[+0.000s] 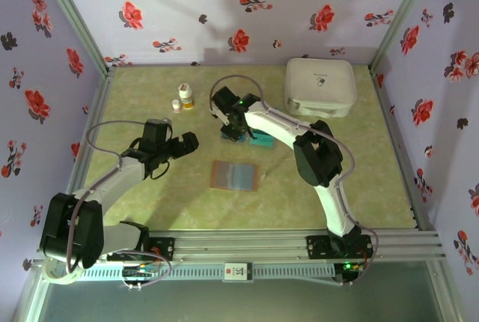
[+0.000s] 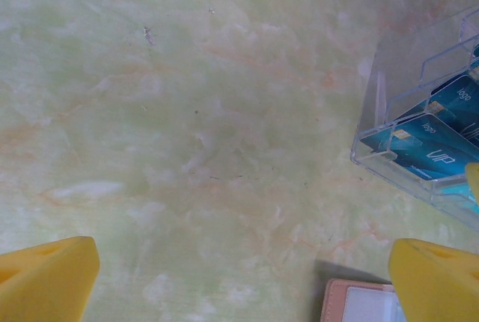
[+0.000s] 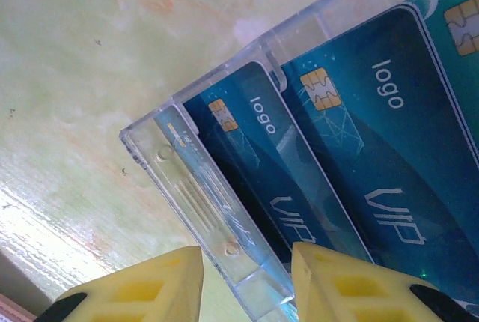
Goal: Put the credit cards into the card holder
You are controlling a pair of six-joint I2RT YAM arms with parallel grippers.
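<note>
Several teal credit cards point(image 3: 374, 150) marked "VIP" and "logo" stand in rows in a clear plastic rack point(image 3: 194, 187) at mid-table point(image 1: 257, 141). My right gripper point(image 3: 247, 284) hovers at the rack's front corner. Its yellow fingers point(image 3: 150, 288) stand partly apart, one on each side of the rack's clear front wall, with a gap showing on the left. The card holder point(image 1: 236, 175), a brown wallet, lies open and flat in front of the rack. My left gripper point(image 1: 187, 142) is wide open over bare table, left of the rack point(image 2: 389, 75), and a wallet corner point(image 2: 359, 303) shows by its right finger.
A large white rounded case point(image 1: 320, 86) sits at the back right. Two small bottles point(image 1: 184, 97) stand behind the left gripper. Flowered walls enclose the green marbled table point(image 1: 150, 202) on three sides.
</note>
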